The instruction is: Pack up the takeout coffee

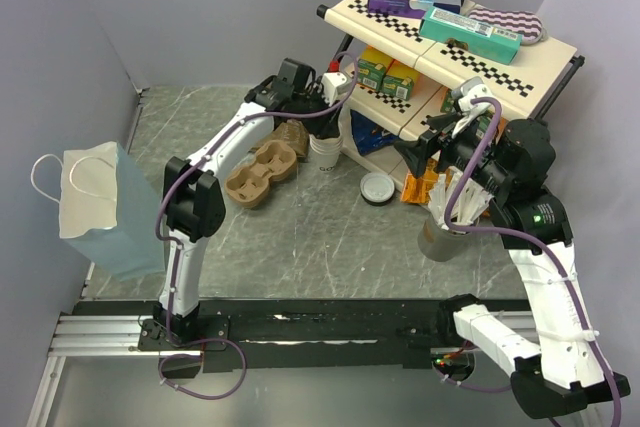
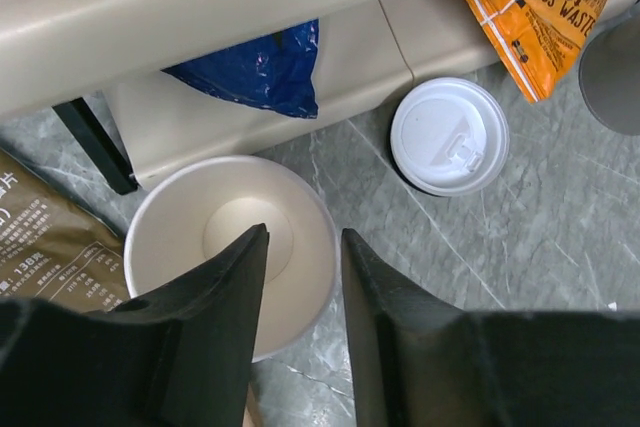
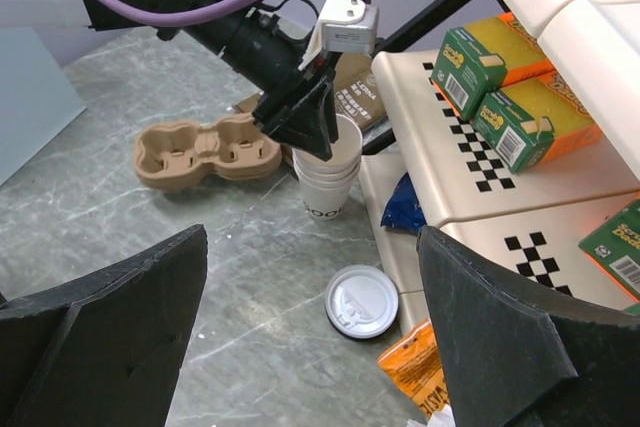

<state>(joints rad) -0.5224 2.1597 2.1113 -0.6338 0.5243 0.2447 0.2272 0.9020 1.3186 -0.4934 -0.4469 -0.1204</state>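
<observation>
A nested stack of white paper cups stands on the table by the shelf's foot, top cup open with a tan inside; it also shows in the right wrist view. My left gripper is open a little and straddles the top cup's right rim, one finger inside and one outside. A round lid, white on top with a dark edge, lies flat to the right. My right gripper is wide open and empty, high above the lid.
A brown pulp cup carrier lies left of the cups. A dark-brown coffee pouch leans behind them. A light-blue paper bag stands far left. An orange packet, a metal pot of stirrers and the checkered shelf are on the right.
</observation>
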